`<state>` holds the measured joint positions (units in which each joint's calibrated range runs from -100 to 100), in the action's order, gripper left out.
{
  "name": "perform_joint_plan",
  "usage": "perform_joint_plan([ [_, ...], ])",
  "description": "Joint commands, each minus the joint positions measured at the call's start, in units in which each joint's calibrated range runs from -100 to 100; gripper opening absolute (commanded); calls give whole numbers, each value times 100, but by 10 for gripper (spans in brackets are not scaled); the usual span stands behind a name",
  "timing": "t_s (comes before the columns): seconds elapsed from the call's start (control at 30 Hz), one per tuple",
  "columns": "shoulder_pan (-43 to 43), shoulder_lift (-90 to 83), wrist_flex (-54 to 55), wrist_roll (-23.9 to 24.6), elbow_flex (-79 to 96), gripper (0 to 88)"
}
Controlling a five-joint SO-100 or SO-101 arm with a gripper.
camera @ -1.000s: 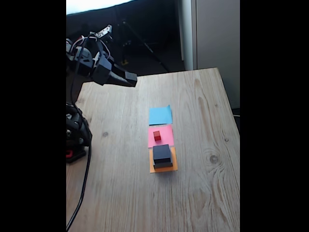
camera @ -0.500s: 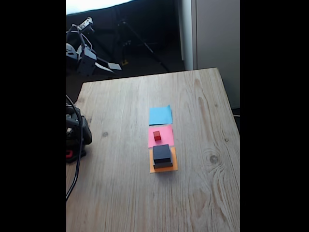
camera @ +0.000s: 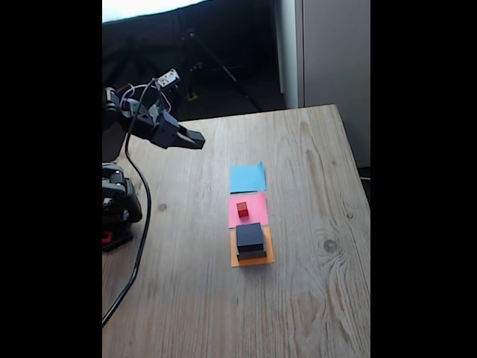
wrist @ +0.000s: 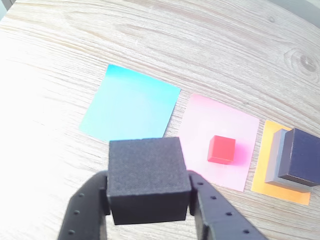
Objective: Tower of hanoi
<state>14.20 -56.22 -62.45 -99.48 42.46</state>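
Gripper (wrist: 148, 197) pinches the small black cube (wrist: 148, 180) between its two fingers, held high above the surface (wrist: 210, 45); in the fixed view the gripper (camera: 192, 139) hangs over the far left part of the wood, well apart from the paper squares. Red cube (wrist: 221, 149) sits alone on the pink square (wrist: 220, 142). Medium black block (wrist: 304, 156) rests on the grey block (wrist: 278, 155), both on the orange square (wrist: 278, 186). Blue square (wrist: 131, 104) is bare — the likely drop spot, judged from the layout. Risks: the fingers hold the cube only at its side faces, so a tilt or slip during descent could drop it off-centre or onto the paper's edge; releasing from too high could make it bounce and roll toward the red cube. A low sweep across the pink square could knock the red cube away. Hard to read — the carried cube hides the fingertips in the wrist view, the grey block is mostly covered, and in the fixed view the cube cannot be told from the dark gripper.
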Motion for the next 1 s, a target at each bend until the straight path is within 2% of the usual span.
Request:
perform_joint_plan([
  [0.0,30,-230,1757,-52,1472,75],
  [0.2,72,126,4209,-52,3172,73],
  [0.3,197,512,5116,-52,3545,73],
  [0.37,281,921,6087,-52,3827,73],
  [0.53,373,2200,7957,-52,4090,74],
  [0.97,348,5304,11437,-52,3909,75],
])
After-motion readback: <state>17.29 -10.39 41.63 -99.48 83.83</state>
